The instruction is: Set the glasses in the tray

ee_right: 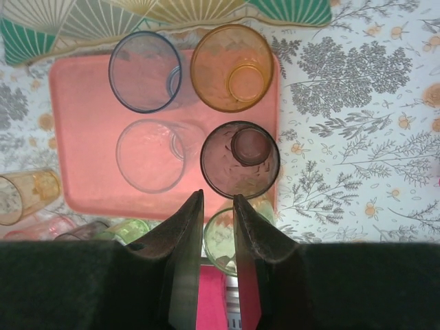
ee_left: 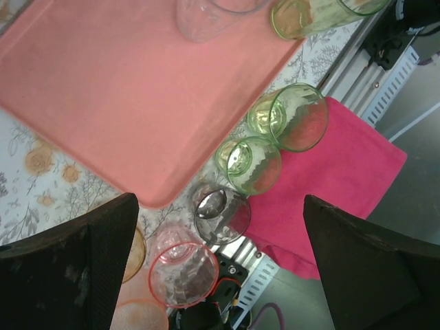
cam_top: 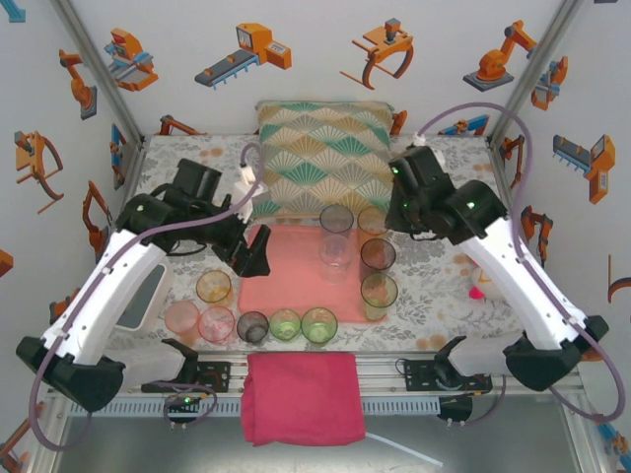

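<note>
Floral-printed grey-and-white tabletop. Centre: flat salmon-pink rectangular tray. Upper centre: fan-patterned teal-and-beige cushion. Lower edge: folded magenta cloth. Left of and below the tray: small see-through tumblers, amber, pink, grey, green.

a tray lies at the middle of the tabletop. just behind its far edge lies a cushion; before it, at the tabletop's near edge, a folded cloth. four glasses stand two by two in the tray's right half. a fifth glass stands at its near right corner, unclear whether inside. six more glasses stand on the tabletop: three in a row along the tray's near edge, three clustered off its near left corner
</note>
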